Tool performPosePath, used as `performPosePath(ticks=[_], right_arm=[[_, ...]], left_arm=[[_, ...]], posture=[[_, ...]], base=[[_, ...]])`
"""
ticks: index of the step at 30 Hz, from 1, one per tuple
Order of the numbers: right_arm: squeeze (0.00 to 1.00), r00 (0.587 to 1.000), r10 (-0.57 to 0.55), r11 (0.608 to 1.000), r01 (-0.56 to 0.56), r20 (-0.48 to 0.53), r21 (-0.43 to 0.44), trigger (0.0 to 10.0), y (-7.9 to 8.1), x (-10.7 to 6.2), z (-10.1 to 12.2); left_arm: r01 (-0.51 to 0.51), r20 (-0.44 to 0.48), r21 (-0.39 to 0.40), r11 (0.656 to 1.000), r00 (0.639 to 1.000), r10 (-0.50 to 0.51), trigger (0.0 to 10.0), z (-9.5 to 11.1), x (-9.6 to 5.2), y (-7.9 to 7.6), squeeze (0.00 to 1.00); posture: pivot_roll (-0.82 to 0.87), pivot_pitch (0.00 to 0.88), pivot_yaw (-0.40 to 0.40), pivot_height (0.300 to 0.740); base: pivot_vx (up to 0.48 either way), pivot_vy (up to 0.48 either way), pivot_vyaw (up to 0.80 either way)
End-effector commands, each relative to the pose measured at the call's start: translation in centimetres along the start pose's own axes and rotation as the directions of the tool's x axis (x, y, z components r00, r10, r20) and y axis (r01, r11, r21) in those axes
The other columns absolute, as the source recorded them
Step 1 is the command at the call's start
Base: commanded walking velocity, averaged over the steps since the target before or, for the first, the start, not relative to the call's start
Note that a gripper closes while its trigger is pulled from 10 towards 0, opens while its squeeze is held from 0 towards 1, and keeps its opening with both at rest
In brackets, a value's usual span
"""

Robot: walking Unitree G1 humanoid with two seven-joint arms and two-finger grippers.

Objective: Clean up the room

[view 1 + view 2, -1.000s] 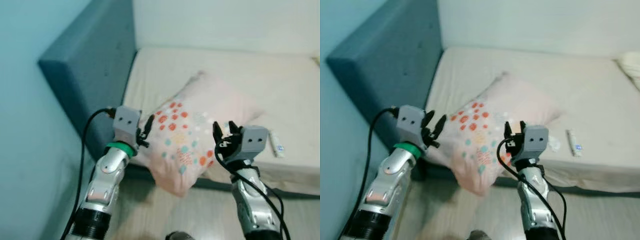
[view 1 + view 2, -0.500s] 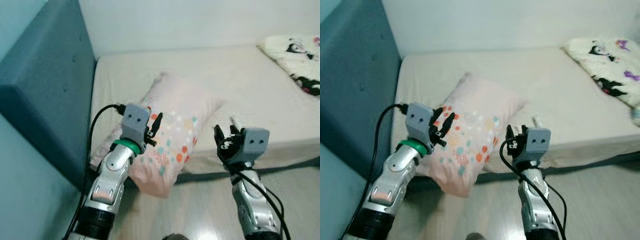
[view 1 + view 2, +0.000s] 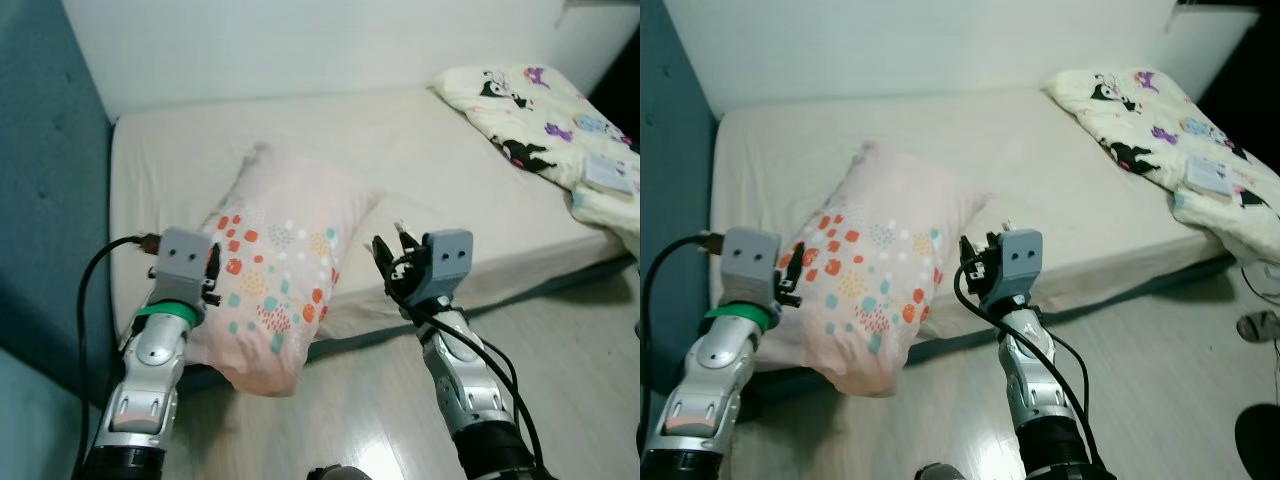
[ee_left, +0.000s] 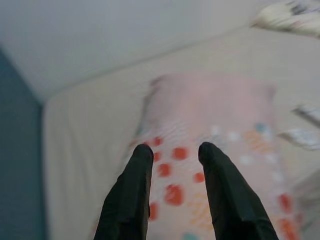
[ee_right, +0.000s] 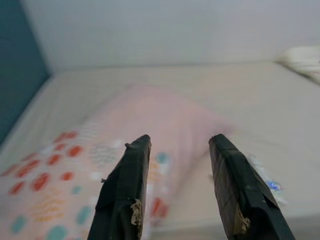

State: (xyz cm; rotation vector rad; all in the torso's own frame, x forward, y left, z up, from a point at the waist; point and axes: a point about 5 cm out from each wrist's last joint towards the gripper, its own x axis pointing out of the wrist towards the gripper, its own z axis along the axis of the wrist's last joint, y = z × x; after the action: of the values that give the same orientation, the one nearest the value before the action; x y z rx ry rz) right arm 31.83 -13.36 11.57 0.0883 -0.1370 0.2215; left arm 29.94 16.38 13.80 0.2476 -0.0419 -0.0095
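Both claws are raised in front of the robot, over the strip of pale wood floor (image 3: 1160, 330) at the near side of the bed. Its left claw (image 3: 212, 275) is held in the air short of the pillow (image 3: 275, 265), clear of the dotted fabric. In the left wrist view its two black fingers (image 4: 131, 192) stand a little apart with nothing between them, pointing at the pillow's red dots. To the right, the right claw (image 3: 977, 268) hovers near the pillow's right edge and the near edge of the mattress, its fingers (image 5: 125, 192) spread wide and empty.

Past the claws, the pink pillow with red, orange and teal dots lies slanted on the bare cream mattress (image 3: 420, 150), its near end hanging over the bed's edge toward the floor. A small white item with a blue mark (image 5: 267, 181) lies on the mattress just beside the pillow's right side; what it is cannot be made out.

Farther right, a cream blanket with cartoon prints (image 3: 530, 120) is bunched on the far right part of the bed, and a small pale flat thing (image 3: 610, 172) rests on it. A blue padded headboard (image 3: 45, 170) runs along the left, and a white wall (image 3: 320, 40) stands behind.
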Motion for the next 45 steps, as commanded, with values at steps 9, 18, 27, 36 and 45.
performPosePath(ticks=[9, 18, 27, 36, 45], right_arm=[[0.00, 0.999, 0.037, 0.999, -0.036, -0.021, 0.016, 10.0, 1.0, -1.0, -1.0], [0.00, 0.999, 0.027, 0.999, -0.028, -0.040, -0.031, 10.0, 0.6, -1.5, -1.4], [0.00, 0.999, 0.028, 1.000, -0.029, -0.041, -0.008, 10.0, 0.7, -1.5, -1.5], [0.00, 0.990, 0.104, 0.993, -0.098, -0.095, 0.060, 10.0, 1.6, -2.2, -2.5], [0.00, 0.988, 0.043, 0.994, -0.028, -0.145, 0.106, 10.0, 0.9, -3.0, -3.9]], left_arm=[[0.059, 0.051, 0.025, 0.998, 0.997, -0.060, 10.0, 0.9, 0.9, -2.1, 0.00], [0.070, 0.049, 0.015, 0.997, 0.996, -0.071, 10.0, 1.0, 1.1, -2.6, 0.00], [0.052, 0.044, 0.033, 0.998, 0.998, -0.053, 10.0, 0.7, 1.0, -2.1, 0.00], [0.181, -0.172, -0.074, 0.981, 0.966, -0.192, 10.0, -2.4, -0.5, -2.1, 0.00], [0.311, -0.197, 0.068, 0.948, 0.936, -0.293, 10.0, -4.5, -1.6, -3.3, 0.00]], posture=[[-0.08, 0.007, 0.020, 0.740], [-0.10, 0.011, 0.024, 0.740], [-0.09, 0.010, 0.028, 0.740], [-0.10, 0.013, 0.042, 0.740], [-0.11, 0.008, 0.053, 0.740]], base=[[0.304, 0.000, -0.17], [0.468, 0.000, 0.00], [0.212, 0.000, 0.00], [0.000, 0.000, 0.00], [0.000, 0.000, 0.00]])
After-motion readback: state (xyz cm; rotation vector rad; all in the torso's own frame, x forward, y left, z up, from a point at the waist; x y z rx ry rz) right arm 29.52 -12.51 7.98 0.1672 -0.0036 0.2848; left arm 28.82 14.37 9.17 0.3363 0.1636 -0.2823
